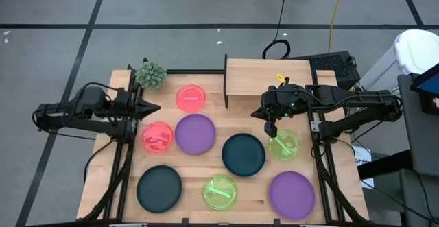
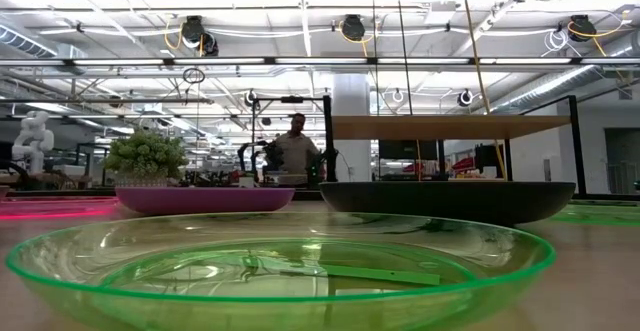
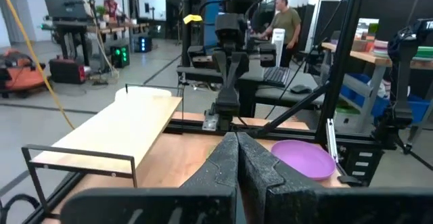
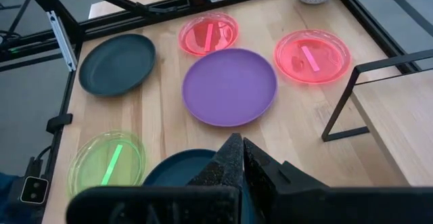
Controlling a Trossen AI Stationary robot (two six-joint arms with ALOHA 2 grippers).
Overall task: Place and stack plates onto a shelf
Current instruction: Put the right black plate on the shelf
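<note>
Wooden table [image 1: 199,186], teal plate [image 4: 177,170] half hidden behind right pincer [image 4: 237,151].

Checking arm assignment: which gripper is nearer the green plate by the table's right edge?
Right. The right gripper is beside the green plate; the left gripper is across the table.

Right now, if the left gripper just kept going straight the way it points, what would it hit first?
Likely the right arm. The left gripper, shut, points across the table above the plates, past the shelf, and the right arm stands dead ahead. Depth is hard to judge.
</note>
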